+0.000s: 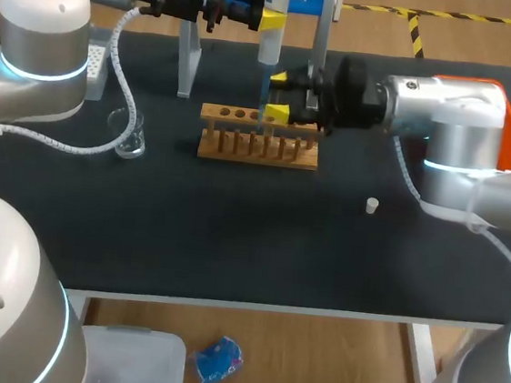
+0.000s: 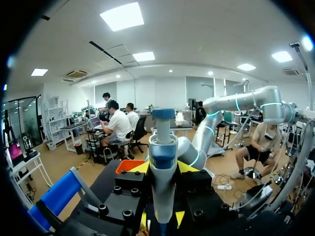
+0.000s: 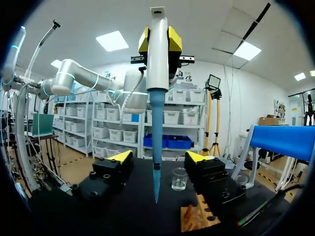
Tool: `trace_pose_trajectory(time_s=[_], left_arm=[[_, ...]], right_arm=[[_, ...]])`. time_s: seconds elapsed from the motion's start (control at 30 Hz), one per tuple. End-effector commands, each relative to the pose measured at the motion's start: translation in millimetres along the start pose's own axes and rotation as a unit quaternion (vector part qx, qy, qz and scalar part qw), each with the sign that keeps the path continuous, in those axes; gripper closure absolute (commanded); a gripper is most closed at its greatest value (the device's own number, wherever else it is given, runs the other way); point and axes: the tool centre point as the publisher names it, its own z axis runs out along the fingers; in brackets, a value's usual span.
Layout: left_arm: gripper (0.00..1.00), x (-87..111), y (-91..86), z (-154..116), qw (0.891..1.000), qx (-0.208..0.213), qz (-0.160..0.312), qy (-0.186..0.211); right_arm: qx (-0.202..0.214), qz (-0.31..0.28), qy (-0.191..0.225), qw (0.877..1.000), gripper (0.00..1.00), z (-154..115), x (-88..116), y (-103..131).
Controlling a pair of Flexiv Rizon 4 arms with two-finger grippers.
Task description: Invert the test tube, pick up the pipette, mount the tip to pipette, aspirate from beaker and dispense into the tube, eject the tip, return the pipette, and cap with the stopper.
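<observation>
Contact sits at the left end effector, whose yellow-tipped fingers clamp the pipette on its barrel from two sides, upright, plunger clear above them. Its blue tip hangs down between the fingers of the right end effector, which stand wide apart and touch nothing. Just below is the wooden rack at the far middle of the table; whether a tube stands under the tip is too small to tell. The beaker is well off to the left, the white stopper to the right. The pipette looks light, stiff and smooth, so the barrel is probably the right hold. The slim tip seems merely pressed on, and a sideways knock could bend or loosen it.
</observation>
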Motion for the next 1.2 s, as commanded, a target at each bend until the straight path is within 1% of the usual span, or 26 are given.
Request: trace_pose_trajectory(time_s=[0.03, 0.17, 0.3, 0.4, 0.57, 0.7, 0.77, 1.2], left_arm=[[1.0, -0.7, -0.4, 0, 1.0, 0.0, 0.0, 0.001], [1.0, -0.7, -0.4, 0, 1.0, 0.0, 0.0, 0.001], [1.0, -0.7, -0.4, 0, 1.0, 0.0, 0.0, 0.001], [1.0, -0.7, -0.4, 0, 1.0, 0.0, 0.0, 0.001], [1.0, -0.7, -0.4, 0, 1.0, 0.0, 0.0, 0.001], [1.0, -0.7, -0.4, 0, 1.0, 0.0, 0.0, 0.001], [1.0, -0.7, -0.4, 0, 1.0, 0.0, 0.0, 0.001], [1.0, -0.7, -0.4, 0, 1.0, 0.0, 0.0, 0.001]], right_arm=[[0.018, -0.008, 0.0, 1.0, 0.0, -10, 7, -1], [0.041, -0.022, -0.002, 0.999, 0.0, -23, 14, -10], [0.07, -0.029, -0.006, 0.997, 0.0, -42, 22, -24], [0.111, -0.047, -0.008, 0.993, 0.0, -57, 29, -40], [0.157, -0.064, -0.009, 0.985, 0.0, -74, 37, -63], [0.166, -0.065, -0.013, 0.984, 0.0, -77, 38, -70], [0.165, -0.063, -0.019, 0.984, 0.0, -78, 38, -70], [0.165, -0.063, -0.019, 0.984, 0.0, -78, 38, -70]])
